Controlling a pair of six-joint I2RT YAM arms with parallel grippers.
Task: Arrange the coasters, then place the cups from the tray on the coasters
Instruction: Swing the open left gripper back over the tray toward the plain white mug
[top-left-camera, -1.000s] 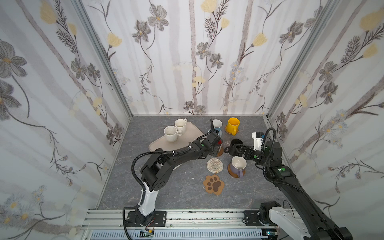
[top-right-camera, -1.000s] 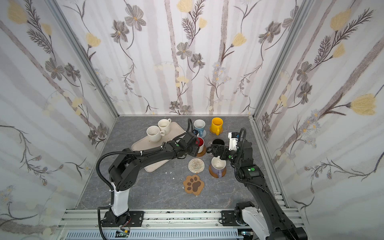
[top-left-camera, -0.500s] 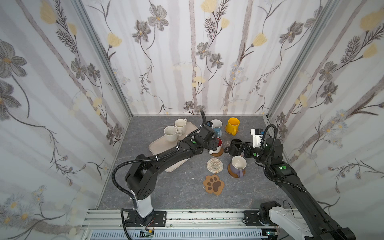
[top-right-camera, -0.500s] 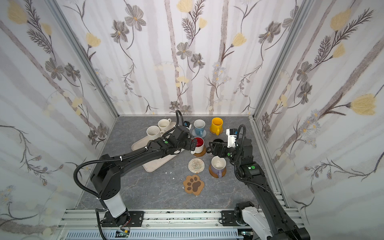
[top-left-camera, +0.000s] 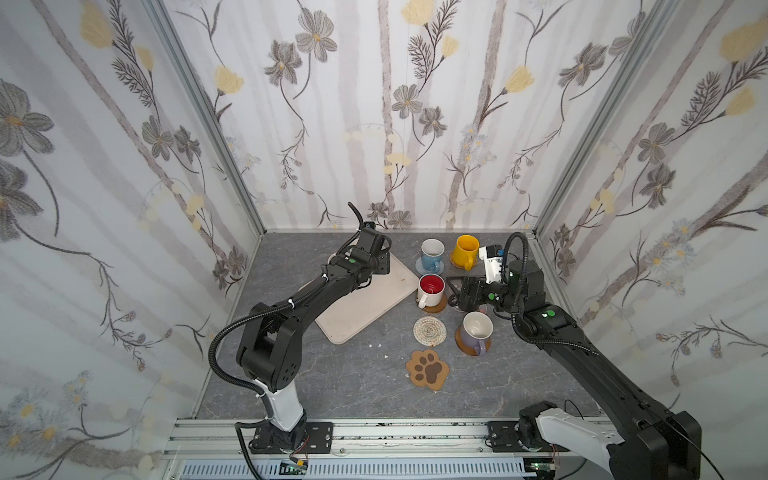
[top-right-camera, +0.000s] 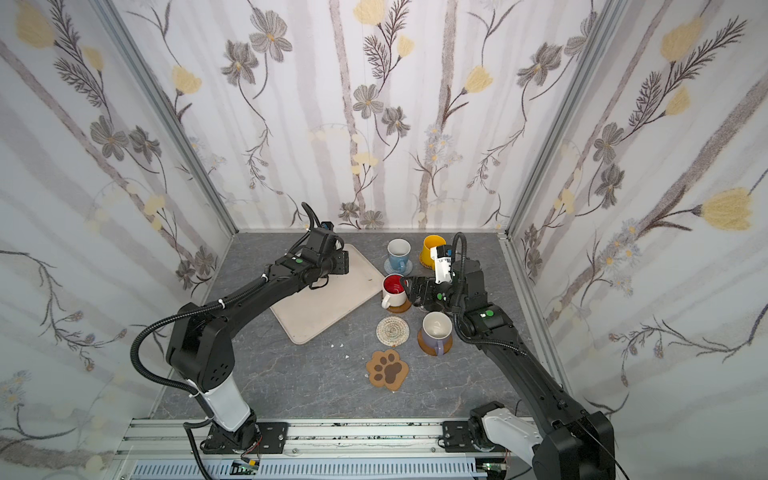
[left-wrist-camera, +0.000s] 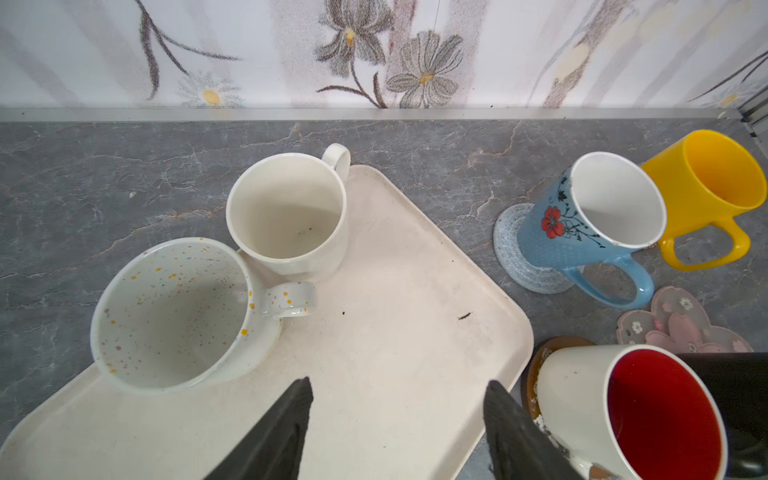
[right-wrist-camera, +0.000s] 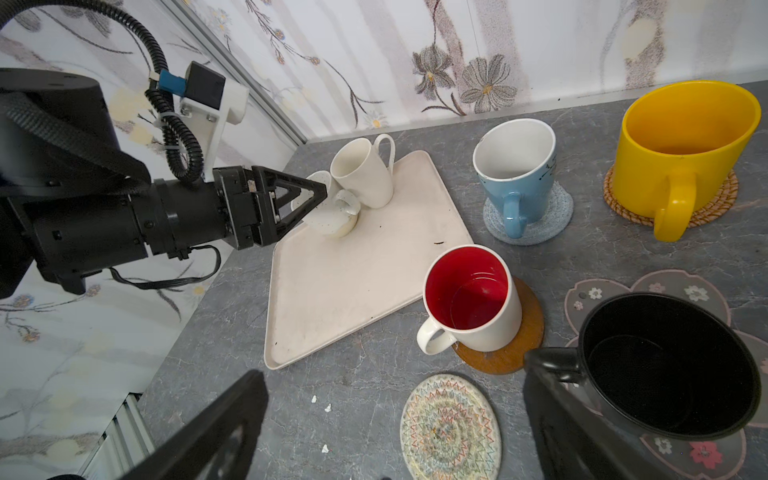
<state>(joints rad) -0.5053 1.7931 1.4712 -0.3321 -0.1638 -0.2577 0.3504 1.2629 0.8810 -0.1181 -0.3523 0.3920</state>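
My left gripper (left-wrist-camera: 400, 382) hangs open and empty over the beige tray (left-wrist-camera: 395, 291), a little short of a speckled white cup (left-wrist-camera: 170, 316) and a cream cup (left-wrist-camera: 286, 212) standing on it. Off the tray, the red-lined white cup (top-left-camera: 431, 289) sits on an amber disc (right-wrist-camera: 525, 332). The light blue cup (top-left-camera: 432, 253) is on the crochet coaster and the yellow cup (top-left-camera: 465, 249) on the rattan one. A lavender cup (top-left-camera: 476, 330) sits on the other amber disc. My right gripper (right-wrist-camera: 395, 370) is open beside the black cup (right-wrist-camera: 665, 365) on the pink-flower coaster (right-wrist-camera: 648, 291).
The whitish spiral coaster (top-left-camera: 429, 330) and the paw-print coaster (top-left-camera: 428, 369) lie bare in front of the cups. Small white crumbs (right-wrist-camera: 320, 401) dot the grey floor near the tray's corner. Flowered walls close in on three sides.
My left gripper has let go of the red-lined cup on its amber disc and swung back left over the tray. The right arm has shifted a little to the left.
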